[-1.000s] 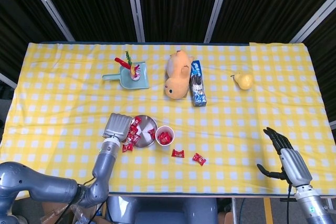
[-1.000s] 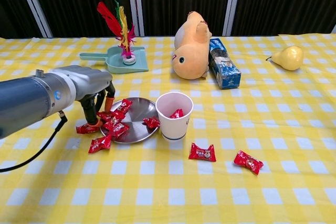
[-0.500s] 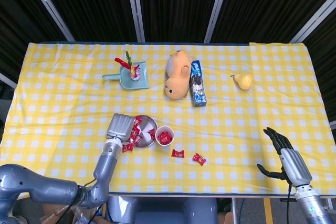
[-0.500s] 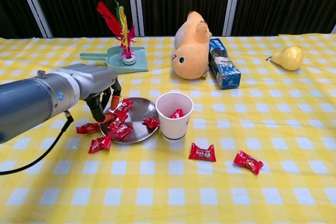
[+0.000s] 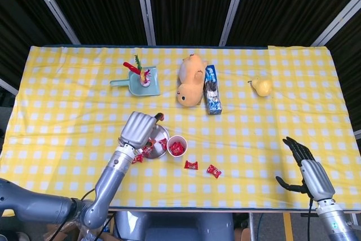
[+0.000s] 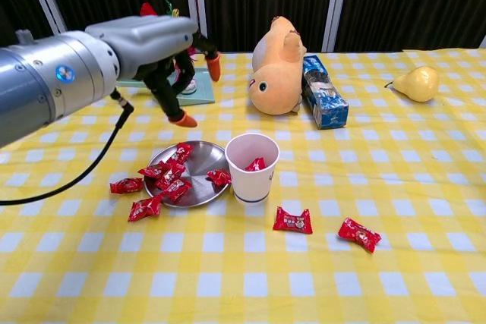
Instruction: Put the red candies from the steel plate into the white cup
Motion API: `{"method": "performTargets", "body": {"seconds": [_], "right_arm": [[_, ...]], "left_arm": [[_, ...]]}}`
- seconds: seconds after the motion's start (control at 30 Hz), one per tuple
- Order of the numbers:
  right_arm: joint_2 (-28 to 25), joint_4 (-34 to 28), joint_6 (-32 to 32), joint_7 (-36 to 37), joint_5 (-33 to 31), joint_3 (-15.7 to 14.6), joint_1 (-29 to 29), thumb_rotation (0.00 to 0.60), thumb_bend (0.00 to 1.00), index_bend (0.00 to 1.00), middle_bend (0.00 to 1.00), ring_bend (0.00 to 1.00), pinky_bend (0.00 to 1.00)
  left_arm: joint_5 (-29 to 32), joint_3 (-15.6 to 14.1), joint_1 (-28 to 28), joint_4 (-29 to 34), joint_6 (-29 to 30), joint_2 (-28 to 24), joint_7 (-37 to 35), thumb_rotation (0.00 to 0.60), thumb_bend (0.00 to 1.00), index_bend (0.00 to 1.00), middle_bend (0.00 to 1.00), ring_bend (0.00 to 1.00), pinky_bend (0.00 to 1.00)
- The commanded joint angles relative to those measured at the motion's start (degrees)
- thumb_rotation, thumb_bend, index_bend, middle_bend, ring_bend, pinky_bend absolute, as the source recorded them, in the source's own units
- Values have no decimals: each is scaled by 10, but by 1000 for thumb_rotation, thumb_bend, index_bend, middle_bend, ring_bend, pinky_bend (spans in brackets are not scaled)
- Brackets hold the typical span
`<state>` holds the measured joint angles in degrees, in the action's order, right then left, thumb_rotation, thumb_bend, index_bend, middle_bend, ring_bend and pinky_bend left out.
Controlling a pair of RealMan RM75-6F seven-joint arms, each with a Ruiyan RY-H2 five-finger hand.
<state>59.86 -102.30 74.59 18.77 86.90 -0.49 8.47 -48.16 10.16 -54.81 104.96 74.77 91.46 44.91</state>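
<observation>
Left hand (image 6: 163, 51) risen off steel plate (image 6: 199, 186), empty.

The left hand (image 6: 163, 55) hovers above the plate (image 6: 199, 158), with clear air below it. The cup (image 6: 252, 166) stands touching the plate's right rim. Loose candies (image 6: 292, 221) dot the lower centre. The cloth (image 5: 67, 111) at left and right lies open.

Head view: high above, looking steeply down, far, whole table (image 5: 67, 100) visible. Chest view: low at 6 o'clock, facing 12, close. Shared: steel plate (image 6: 199, 158), white cup (image 6: 252, 166), left hand (image 5: 137, 130).
</observation>
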Motion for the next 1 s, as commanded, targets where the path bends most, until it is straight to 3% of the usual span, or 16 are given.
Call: {"method": "performTargets", "body": {"seconds": [0.03, 0.23, 0.43, 0.7, 1.0], "right_arm": [[0, 0, 0, -1, 0, 0, 0, 600, 327, 0, 0, 0, 0], [1, 1, 2, -3, 0, 0, -1, 600, 327, 0, 0, 0, 0], [1, 1, 1, -1, 0, 1, -1, 600, 327, 0, 0, 0, 0], [1, 2, 0, 2, -2, 1, 0, 600, 327, 0, 0, 0, 0], [0, 1, -2, 2, -4, 1, 0, 600, 327, 0, 0, 0, 0]], "left_arm": [[-75, 4, -5, 46, -26, -32, -38, 600, 172, 334, 854, 927, 987], [-51, 11, -42, 98, -84, -48, 10, 600, 172, 332, 889, 938, 990], [7, 16, -88, 114, -120, -24, 61, 600, 168, 304, 859, 929, 990], [90, 14, -144, 87, -124, 27, 130, 600, 163, 290, 854, 924, 990], [162, 28, -192, 13, -110, 102, 163, 600, 204, 307, 869, 926, 990]]}}
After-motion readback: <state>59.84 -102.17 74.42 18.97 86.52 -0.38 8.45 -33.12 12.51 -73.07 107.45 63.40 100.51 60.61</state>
